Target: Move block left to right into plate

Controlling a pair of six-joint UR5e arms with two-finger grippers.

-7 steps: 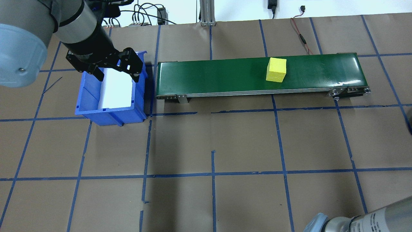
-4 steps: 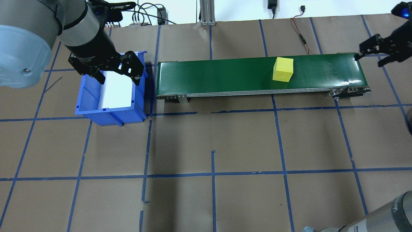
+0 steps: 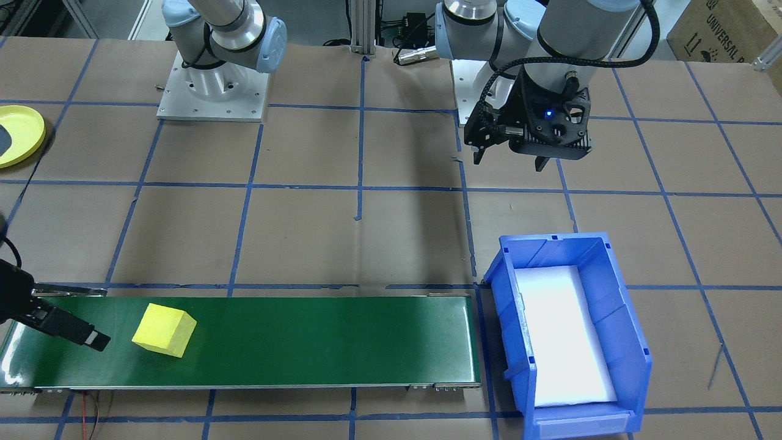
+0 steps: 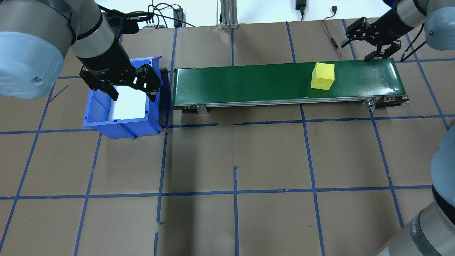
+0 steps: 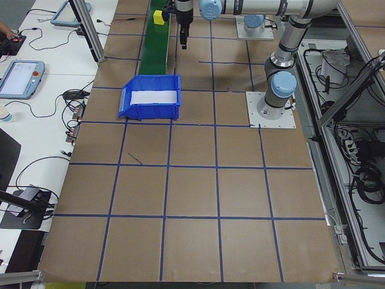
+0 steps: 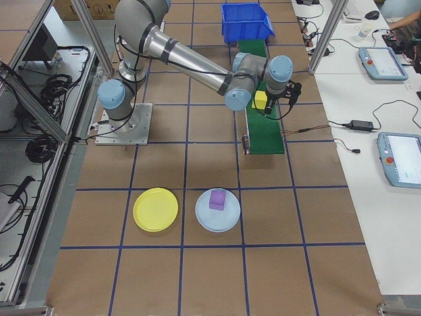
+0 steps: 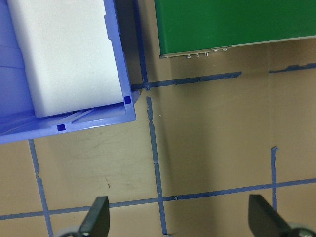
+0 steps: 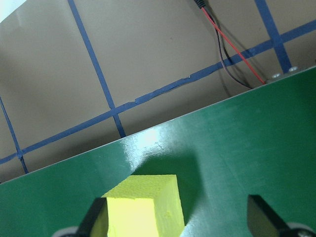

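Block: yellow cube (image 4: 322,75) sits on the green conveyor belt (image 4: 249,81), towards the belt's end on the robot's right; nothing touches it. Also seen at (image 3: 164,330), (image 6: 260,100) and, close up, (image 8: 140,206).

Plate: yellow plate (image 6: 156,209) lies flat on the counter (image 4: 234,160) on the robot's right side, well apart from the belt. Only its edge shows in the front-facing view (image 3: 21,134).

Right gripper: (image 4: 371,42) hangs over the counter just beyond the far edge of the belt, near the block but apart from it. Fingers spread, nothing between them; in the wrist view the two tips (image 8: 94,217) frame the block from above.

Left gripper: (image 4: 132,87) hovers above the counter beside the blue bin (image 4: 121,106), fingers apart and empty. Wrist view shows both tips (image 7: 96,217) with bare counter between them.

Blue bin: stands on the counter just off the belt's end on the robot's left, with a white liner (image 3: 562,336) inside.

Second plate: pale blue plate (image 6: 218,210) lies just beside the yellow one, with a purple block (image 6: 218,199) on it.

Cable: red and black wire (image 4: 332,39) runs across the counter behind the belt.
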